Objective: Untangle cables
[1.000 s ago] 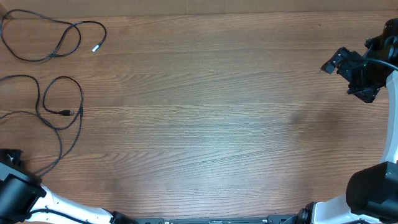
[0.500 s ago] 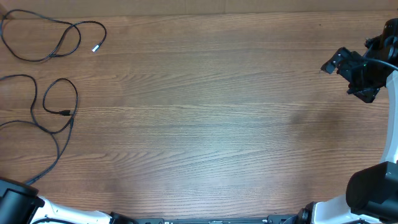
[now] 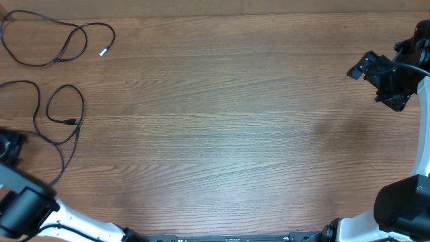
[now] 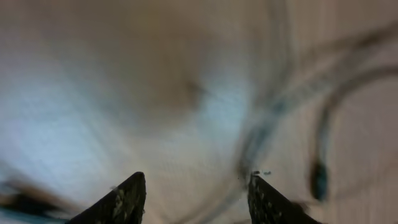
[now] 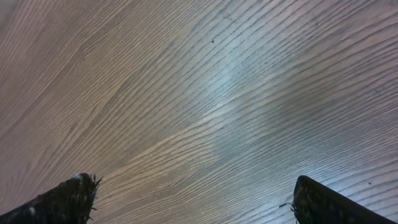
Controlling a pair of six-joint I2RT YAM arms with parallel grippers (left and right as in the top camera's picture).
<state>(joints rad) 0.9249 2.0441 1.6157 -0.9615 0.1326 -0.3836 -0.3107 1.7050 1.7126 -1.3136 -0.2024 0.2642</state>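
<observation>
Two thin black cables lie at the table's left end. The upper cable [image 3: 47,44] is looped, with a silvery-white tip [image 3: 103,52]. The lower cable [image 3: 65,107] forms a loop with a dark plug [image 3: 70,122], and its tail runs down toward my left arm. My left gripper [image 3: 10,145] sits at the left edge, just left of that tail. In the blurred left wrist view the left gripper [image 4: 196,182] is open, nothing between its fingers, the lower cable [image 4: 323,121] curving to the right. My right gripper [image 3: 358,69] hovers far right, away from the cables; seen from its wrist, the right gripper [image 5: 196,190] is wide open.
The wooden table [image 3: 222,121] stretches between the two arms. The right arm's black body [image 3: 396,81] occupies the far right edge, and the left arm's base [image 3: 27,212] fills the lower left corner.
The left gripper opened and moved up along the left edge. The lower cable's loop shifted slightly left and settled on the table. The right arm stayed still.
</observation>
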